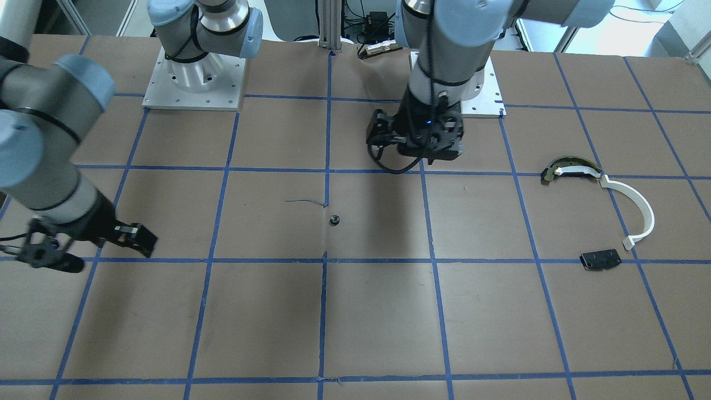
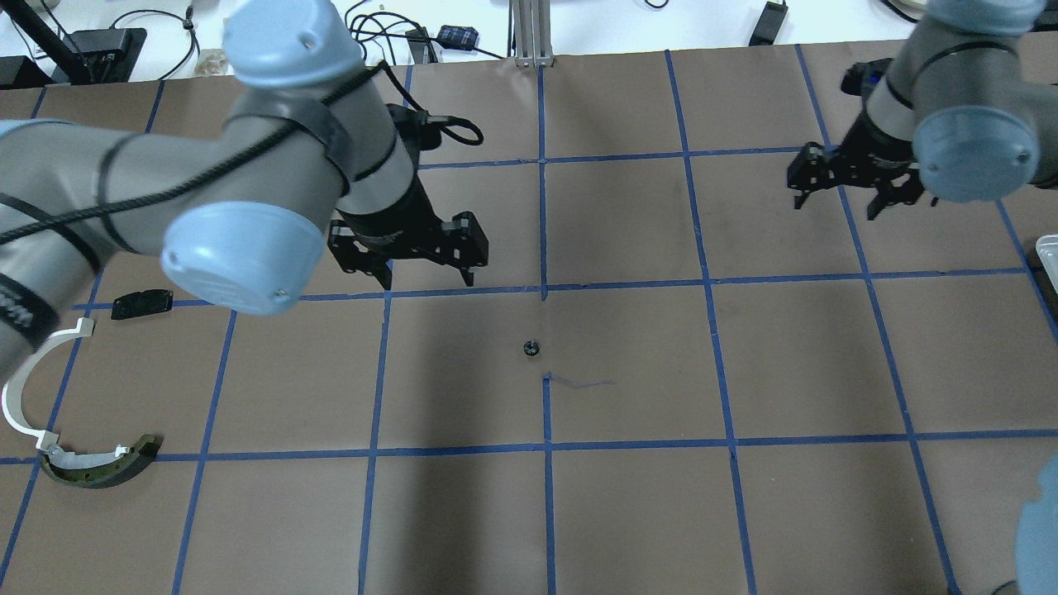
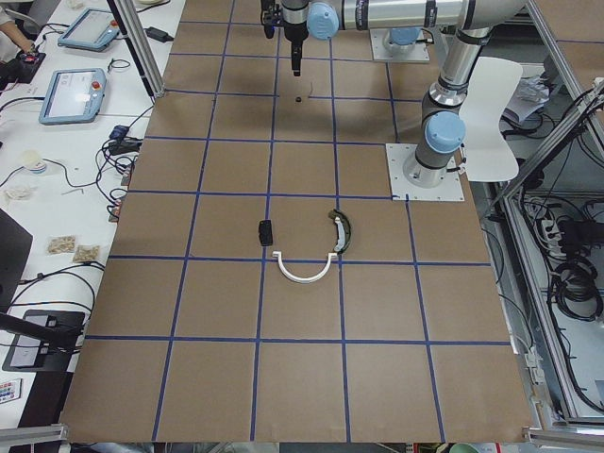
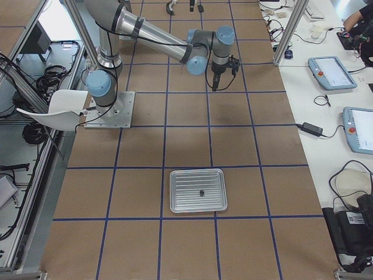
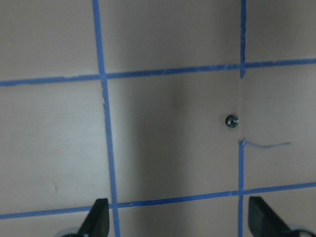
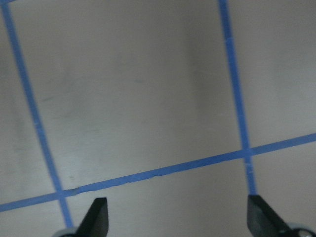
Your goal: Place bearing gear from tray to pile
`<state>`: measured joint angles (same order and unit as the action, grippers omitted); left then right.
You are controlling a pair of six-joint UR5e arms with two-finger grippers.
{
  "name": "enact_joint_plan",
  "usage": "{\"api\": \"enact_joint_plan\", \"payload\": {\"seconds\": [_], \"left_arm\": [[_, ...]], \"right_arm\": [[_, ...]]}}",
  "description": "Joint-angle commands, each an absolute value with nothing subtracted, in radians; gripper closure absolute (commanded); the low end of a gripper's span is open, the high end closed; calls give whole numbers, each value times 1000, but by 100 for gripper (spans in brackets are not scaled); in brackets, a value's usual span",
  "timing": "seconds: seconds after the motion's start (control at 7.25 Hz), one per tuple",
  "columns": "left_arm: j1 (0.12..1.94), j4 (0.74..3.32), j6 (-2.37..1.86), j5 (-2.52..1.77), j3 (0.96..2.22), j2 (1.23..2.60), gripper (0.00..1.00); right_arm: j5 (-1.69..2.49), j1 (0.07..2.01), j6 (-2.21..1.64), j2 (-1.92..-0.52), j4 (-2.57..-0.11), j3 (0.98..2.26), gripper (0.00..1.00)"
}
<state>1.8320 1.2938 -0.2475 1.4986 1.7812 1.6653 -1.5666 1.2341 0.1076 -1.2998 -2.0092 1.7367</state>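
Observation:
The bearing gear [image 2: 531,348] is a small dark toothed ring lying on the brown table near its centre; it also shows in the front view [image 1: 334,220] and the left wrist view [image 5: 231,120]. My left gripper [image 2: 430,277] is open and empty, hovering just beyond and left of the gear; it shows in the front view [image 1: 414,158] too. My right gripper [image 2: 836,202] is open and empty, over bare table far to the right. The pile lies at the far left: a white arc [image 2: 16,388], an olive-edged curved piece [image 2: 99,467] and a black plate [image 2: 142,303].
A metal tray [image 4: 198,210] sits on the table's right end with one small dark part [image 4: 201,192] in it; its corner shows in the overhead view [image 2: 1048,256]. Blue tape lines grid the table. The arm bases [image 1: 194,78] stand at the robot's side.

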Motion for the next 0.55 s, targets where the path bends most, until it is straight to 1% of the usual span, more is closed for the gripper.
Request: {"api": "enact_joint_plan", "payload": {"seconds": [0.0, 0.14, 0.28, 0.41], "left_arm": [[1911, 1152, -345, 1500, 1838, 1788, 0], [1934, 1110, -348, 1538, 1839, 1849, 0], [1966, 1010, -368, 1552, 1838, 1903, 0], [1970, 984, -377, 1549, 1832, 1943, 0]], "right_arm": [[-1595, 990, 373, -1296, -2022, 1727, 0], [-1609, 903, 491, -1284, -2026, 1714, 0], [-1612, 835, 558, -1260, -2031, 1689, 0], [-1612, 763, 645, -1218, -2064, 1660, 0]]}}
